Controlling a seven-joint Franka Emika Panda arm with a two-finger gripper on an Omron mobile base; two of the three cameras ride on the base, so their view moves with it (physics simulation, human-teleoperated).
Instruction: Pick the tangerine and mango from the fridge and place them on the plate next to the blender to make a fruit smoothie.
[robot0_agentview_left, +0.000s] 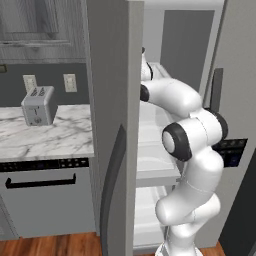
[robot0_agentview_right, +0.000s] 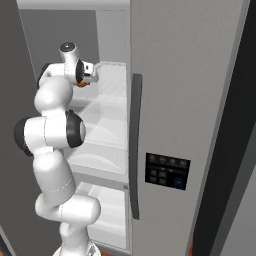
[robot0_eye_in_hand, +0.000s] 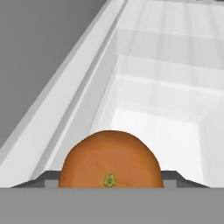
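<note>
Fridge (robot0_agentview_right: 180, 100): left door swung wide, so the white shelves are open to the arm; judged necessary for any reach inside.
Arm (robot0_agentview_left: 192, 140): bent up and forward from the base, wrist well inside the upper compartment at about 1 o'clock of the elbow in the right base view; this posture suits working at upper-shelf height.
Bench (robot0_agentview_left: 45, 135): marble top at 9 o'clock of the fridge in the left base view, carrying a toaster (robot0_agentview_left: 38, 106) against the wall. Plate and blender not located here.
Gripper (robot0_agentview_right: 86, 80): at the wrist end, above the upper shelf; a small orange patch shows just beneath it.
Jaws: dark tips flank the fruit at both sides in the hand view, touching or all but touching; judged closed on the tangerine, though firm contact cannot be confirmed.
Tangerine (robot0_eye_in_hand: 109, 162): sits between the tips at 6 o'clock of the hand view, stem scar facing the camera, fridge shelf beyond it.
Mango: not identified.
Stage: first fruit judged in hand; withdrawal and carry to the plate outstanding.
</note>
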